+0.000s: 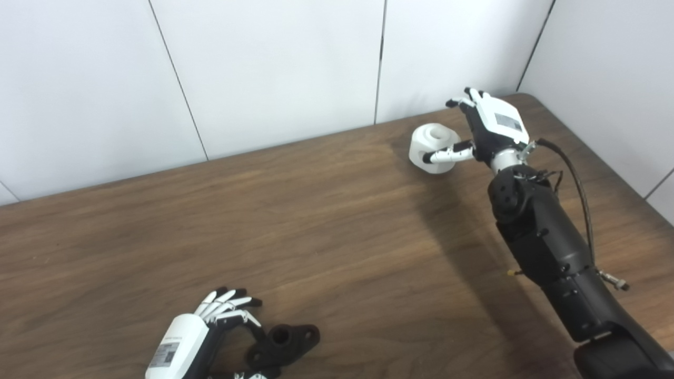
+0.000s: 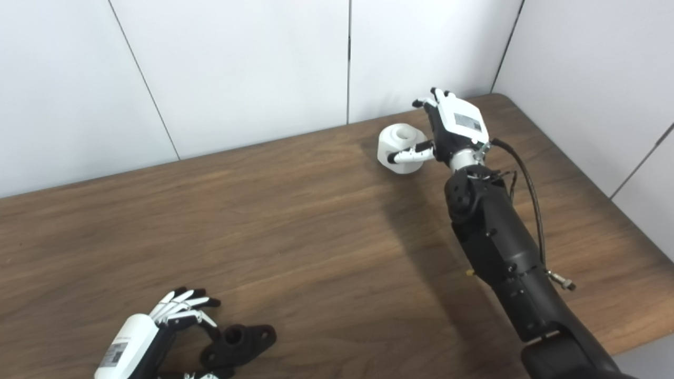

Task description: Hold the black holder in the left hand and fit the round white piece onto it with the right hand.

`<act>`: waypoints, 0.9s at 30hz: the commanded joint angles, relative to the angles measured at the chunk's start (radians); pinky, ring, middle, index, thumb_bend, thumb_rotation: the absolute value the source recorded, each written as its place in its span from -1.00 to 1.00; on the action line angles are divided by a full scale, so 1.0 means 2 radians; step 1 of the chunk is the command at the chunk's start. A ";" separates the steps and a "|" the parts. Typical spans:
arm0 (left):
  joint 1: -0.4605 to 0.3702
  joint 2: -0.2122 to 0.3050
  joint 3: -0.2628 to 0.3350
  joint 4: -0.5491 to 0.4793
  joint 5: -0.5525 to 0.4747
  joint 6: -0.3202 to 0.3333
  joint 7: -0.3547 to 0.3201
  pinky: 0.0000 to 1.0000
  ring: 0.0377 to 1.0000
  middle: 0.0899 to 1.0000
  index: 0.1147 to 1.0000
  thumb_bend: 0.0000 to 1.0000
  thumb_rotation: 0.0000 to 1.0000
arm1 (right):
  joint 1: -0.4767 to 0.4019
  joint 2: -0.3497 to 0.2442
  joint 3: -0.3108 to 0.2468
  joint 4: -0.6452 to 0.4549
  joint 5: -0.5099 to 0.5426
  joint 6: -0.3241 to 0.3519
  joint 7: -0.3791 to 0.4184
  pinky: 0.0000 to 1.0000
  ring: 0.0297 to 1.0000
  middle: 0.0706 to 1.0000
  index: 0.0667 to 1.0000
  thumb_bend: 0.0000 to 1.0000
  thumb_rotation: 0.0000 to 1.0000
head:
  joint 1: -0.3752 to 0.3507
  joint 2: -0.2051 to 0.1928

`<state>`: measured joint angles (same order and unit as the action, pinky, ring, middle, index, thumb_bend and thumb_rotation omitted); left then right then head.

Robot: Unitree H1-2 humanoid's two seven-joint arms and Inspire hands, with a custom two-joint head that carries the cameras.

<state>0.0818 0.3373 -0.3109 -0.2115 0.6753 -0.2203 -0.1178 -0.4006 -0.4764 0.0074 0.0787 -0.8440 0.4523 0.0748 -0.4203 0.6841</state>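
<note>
The black holder [image 1: 284, 343] lies on the wooden table [image 1: 316, 237] near the front edge, at the lower left of both views. The left hand [image 1: 202, 331] is just beside it on its left, fingers [image 1: 226, 302] spread and curved above the holder's near end; its thumb is cut off by the bottom edge, so whether it touches the holder cannot be told, and nothing is closed around the part. The white piece [image 1: 433, 147], round with a hole in its top, rests on the table near the far right corner, well apart from the holder. The right hand [image 1: 482, 129] is at the piece's right side, wide, with the thumb [image 1: 447, 154] laid across the front of the piece and the fingers raised behind it, not yet closed on it. White wall panels [image 1: 263, 68] stand behind the table
</note>
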 commanded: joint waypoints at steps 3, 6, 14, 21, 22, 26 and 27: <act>0.011 0.017 0.006 0.003 0.004 0.003 -0.010 0.89 0.75 0.53 -0.16 0.03 -0.89 | -0.023 -0.020 -0.004 -0.003 0.002 -0.002 -0.017 0.84 1.00 0.92 0.63 0.54 -0.18 | -0.002 0.000; 0.011 0.017 0.007 0.004 0.004 0.000 -0.010 0.89 0.74 0.53 -0.16 0.03 -0.89 | -0.024 -0.021 -0.003 0.003 0.006 0.002 -0.016 0.82 1.00 0.91 0.63 0.54 -0.19 | -0.002 0.001; 0.013 0.016 0.010 0.003 0.002 -0.002 -0.010 0.88 0.74 0.53 -0.16 0.03 -0.89 | -0.029 -0.019 0.002 0.019 0.008 0.002 -0.018 0.78 0.98 0.87 0.57 0.56 -0.18 | -0.003 0.002; 0.013 0.016 0.010 0.002 0.006 -0.003 -0.011 0.88 0.74 0.53 -0.16 0.03 -0.89 | -0.036 -0.016 0.008 0.025 0.007 0.005 -0.016 0.79 0.97 0.86 0.49 0.56 -0.17 | -0.003 0.003; 0.013 0.016 0.010 0.002 0.006 -0.004 -0.010 0.88 0.74 0.53 -0.16 0.03 -0.89 | -0.037 -0.016 0.010 0.026 0.007 0.005 -0.016 0.79 0.97 0.86 0.49 0.56 -0.16 | -0.003 0.003; 0.013 0.015 0.010 0.000 0.005 -0.003 -0.012 0.88 0.74 0.53 -0.16 0.03 -0.89 | -0.039 -0.015 0.014 0.027 0.008 0.005 -0.015 0.79 0.97 0.86 0.47 0.57 -0.16 | -0.002 0.005; 0.013 0.015 0.010 0.000 0.006 -0.002 -0.013 0.88 0.74 0.53 -0.16 0.03 -0.89 | -0.039 -0.014 0.015 0.026 0.009 0.006 -0.014 0.79 0.97 0.86 0.47 0.56 -0.17 | -0.002 0.005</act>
<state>0.0872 0.3425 -0.2969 -0.2123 0.6707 -0.2366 -0.1239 -0.4353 -0.4868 0.0418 0.1527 -0.8256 0.4572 0.0697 -0.4234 0.6934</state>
